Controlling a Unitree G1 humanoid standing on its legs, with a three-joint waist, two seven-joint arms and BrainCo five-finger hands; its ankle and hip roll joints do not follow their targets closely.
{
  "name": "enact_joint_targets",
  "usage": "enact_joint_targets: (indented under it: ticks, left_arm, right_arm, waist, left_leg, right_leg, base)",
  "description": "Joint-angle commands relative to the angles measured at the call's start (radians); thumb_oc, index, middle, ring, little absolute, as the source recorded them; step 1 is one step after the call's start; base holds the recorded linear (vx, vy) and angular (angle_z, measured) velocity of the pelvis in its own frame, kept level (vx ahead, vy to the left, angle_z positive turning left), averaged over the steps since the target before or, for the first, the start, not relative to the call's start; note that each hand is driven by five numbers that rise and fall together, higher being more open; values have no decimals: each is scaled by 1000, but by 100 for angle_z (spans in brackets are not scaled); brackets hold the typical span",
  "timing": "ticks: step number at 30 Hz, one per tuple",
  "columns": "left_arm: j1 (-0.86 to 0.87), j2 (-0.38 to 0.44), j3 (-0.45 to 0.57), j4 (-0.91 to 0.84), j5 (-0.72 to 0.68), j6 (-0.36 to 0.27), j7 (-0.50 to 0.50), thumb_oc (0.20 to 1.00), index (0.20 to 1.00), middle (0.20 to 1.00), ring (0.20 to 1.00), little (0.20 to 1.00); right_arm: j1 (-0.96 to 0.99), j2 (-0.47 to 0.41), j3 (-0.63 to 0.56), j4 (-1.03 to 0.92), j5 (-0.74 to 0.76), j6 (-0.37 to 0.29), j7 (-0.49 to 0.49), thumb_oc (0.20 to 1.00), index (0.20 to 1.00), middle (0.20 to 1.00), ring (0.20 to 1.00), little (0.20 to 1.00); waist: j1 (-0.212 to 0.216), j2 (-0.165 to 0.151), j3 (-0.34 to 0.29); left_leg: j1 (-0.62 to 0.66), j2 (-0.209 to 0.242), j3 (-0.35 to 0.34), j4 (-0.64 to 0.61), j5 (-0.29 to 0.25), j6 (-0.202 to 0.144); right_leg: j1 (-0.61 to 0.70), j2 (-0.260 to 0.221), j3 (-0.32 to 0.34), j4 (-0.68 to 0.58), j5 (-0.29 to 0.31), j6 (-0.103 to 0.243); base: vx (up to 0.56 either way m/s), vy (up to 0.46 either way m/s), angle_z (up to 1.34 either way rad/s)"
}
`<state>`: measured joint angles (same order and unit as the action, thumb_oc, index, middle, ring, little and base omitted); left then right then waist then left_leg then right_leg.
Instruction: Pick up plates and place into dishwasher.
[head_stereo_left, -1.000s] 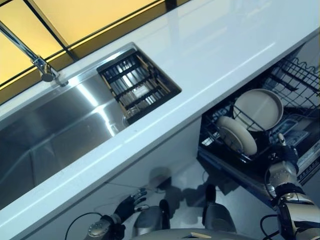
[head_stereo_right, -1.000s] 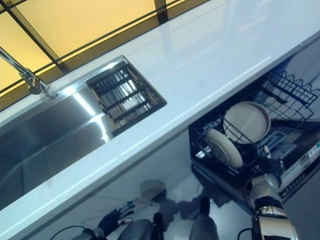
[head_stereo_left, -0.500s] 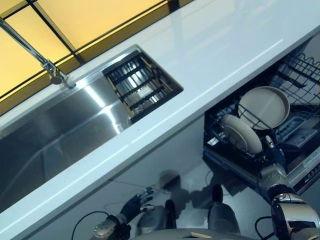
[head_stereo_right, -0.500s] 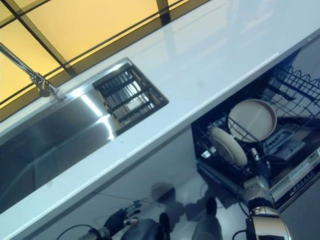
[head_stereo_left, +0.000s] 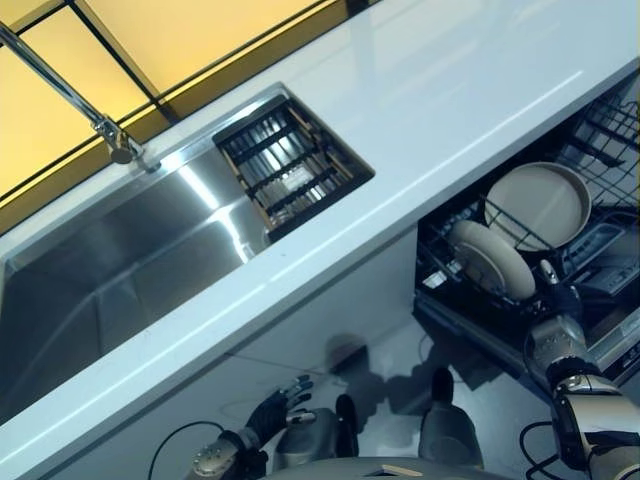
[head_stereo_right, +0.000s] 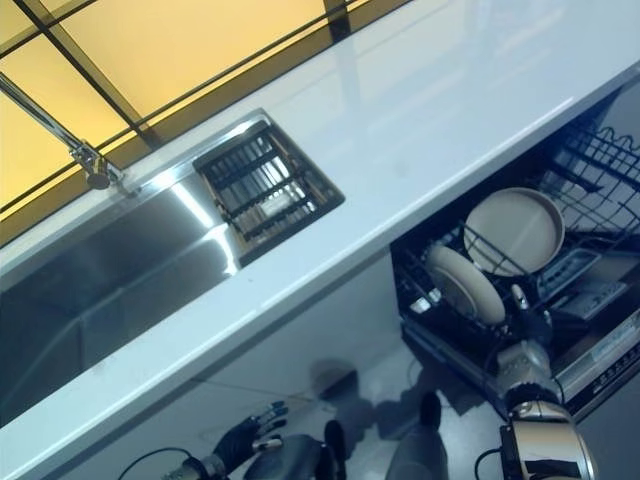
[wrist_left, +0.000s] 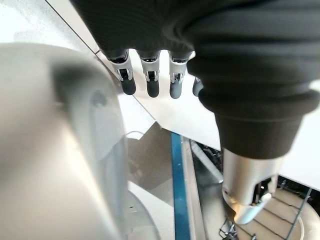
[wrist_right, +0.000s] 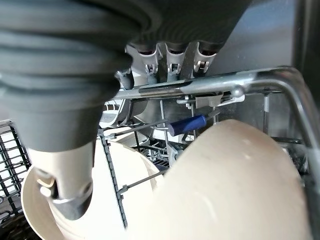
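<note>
Left hand (head_stereo_left: 278, 410) hangs low beneath the counter (head_stereo_left: 420, 110), fingers loosely spread, holding nothing. Two plates (head_stereo_left: 492, 260) (head_stereo_left: 538, 204) stand upright in the dishwasher rack (head_stereo_left: 600, 130). Right hand (head_stereo_left: 560, 305) at rack's front rail, fingers straight

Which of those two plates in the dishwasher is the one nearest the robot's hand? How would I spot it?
Look below the white countertop into the open dishwasher rack. Two beige plates stand there; it is the front plate, close by the right hand, showing its back, whereas the rear plate shows its hollow face.
</note>
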<state>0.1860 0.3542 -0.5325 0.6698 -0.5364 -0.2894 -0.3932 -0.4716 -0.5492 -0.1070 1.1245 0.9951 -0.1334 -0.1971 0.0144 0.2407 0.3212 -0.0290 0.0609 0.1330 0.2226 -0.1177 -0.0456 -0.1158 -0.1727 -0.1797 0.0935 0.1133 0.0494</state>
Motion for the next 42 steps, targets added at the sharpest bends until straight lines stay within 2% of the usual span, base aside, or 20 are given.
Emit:
enact_joint_targets:
  ticks: [1,8,11,16,29,39,42]
  left_arm:
    - [33,54,-54,-94,-46,-14,14,1000,1000,1000,1000,1000]
    - [29,74,-65,-131,-64,-4,17,1000,1000,1000,1000,1000]
    - [30,77,-63,-136,-66,-4,14,1000,1000,1000,1000,1000]
    - [36,86,-53,-160,-67,9,9,1000,1000,1000,1000,1000]
    - [59,97,-22,-159,-55,10,11,1000,1000,1000,1000,1000]
    - [56,112,-9,-172,-60,17,5,1000,1000,1000,1000,1000]
    - [59,112,3,-168,-60,5,-2,1000,1000,1000,1000,1000]
  right_arm:
    - [-227,-79,26,-22,30,-25,87,1000,1000,1000,1000,1000]
    - [-268,-85,45,-24,58,4,142,1000,1000,1000,1000,1000]
    - [-275,-82,49,-39,127,44,216,1000,1000,1000,1000,1000]
    - [-273,-63,61,-61,137,74,291,1000,1000,1000,1000,1000]
    - [-279,-53,48,-42,218,135,342,1000,1000,1000,1000,1000]
    - [-314,-71,47,-8,281,124,361,1000,1000,1000,1000,1000]
    - [-306,-65,36,-10,319,118,372,1000,1000,1000,1000,1000]
  waist:
    - [34,-13,-8]
    - [38,1,0]
    - [43,1,1]
    - [53,-1,-1]
    - [89,-28,-13]
    - [103,-13,-6]
    - [102,-19,-8]
  left_leg:
    - [-160,60,-48,51,116,-68]
    - [-157,52,-52,46,119,-67]
    - [-152,51,-55,39,120,-67]
    - [-142,49,-57,28,123,-66]
    - [-126,56,-70,18,125,-68]
    - [-126,41,-81,-4,136,-62]
    - [-115,36,-77,-13,131,-56]
  right_leg:
    - [50,-63,5,124,-154,57]
    - [45,-74,2,136,-158,57]
    - [48,-77,-4,136,-160,56]
    - [53,-78,-15,136,-161,56]
    - [82,-70,-46,117,-158,54]
    - [79,-76,-58,116,-154,58]
    - [81,-76,-59,109,-151,60]
  base:
    - [-11,51,5]
    - [-11,40,6]
    - [2,7,1]
    - [3,8,5]
    - [12,-13,7]
    - [-18,23,6]
    - [-18,13,2]
